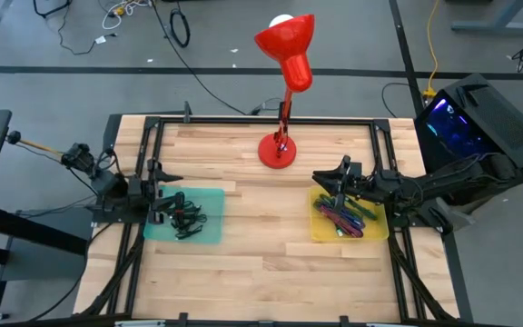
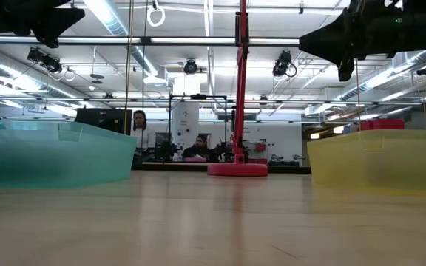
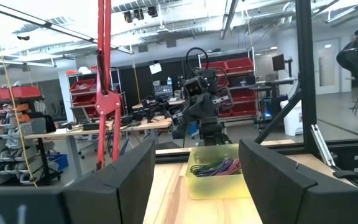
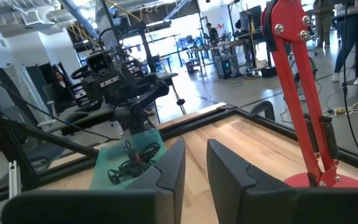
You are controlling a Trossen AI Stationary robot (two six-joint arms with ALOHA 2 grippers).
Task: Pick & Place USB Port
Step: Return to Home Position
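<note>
A teal tray (image 1: 209, 207) on the table's left holds black USB cables (image 1: 185, 218), which also show in the right wrist view (image 4: 131, 163). A yellow tray (image 1: 378, 229) on the right holds a bundle of coloured cables (image 1: 339, 219), seen too in the left wrist view (image 3: 216, 167). My left gripper (image 1: 159, 189) hovers at the teal tray's left edge, part open, holding nothing. My right gripper (image 1: 331, 176) hovers above the yellow tray's far left corner. Its fingers stand a narrow gap apart (image 4: 194, 152) and are empty.
A red desk lamp stands with its base (image 1: 277, 151) at the far middle of the table, its head (image 1: 291, 44) reaching beyond the far edge. A black metal frame (image 1: 261, 121) borders the table. Bare wood lies between the two trays (image 1: 266, 218). People sit in the room behind (image 2: 139, 125).
</note>
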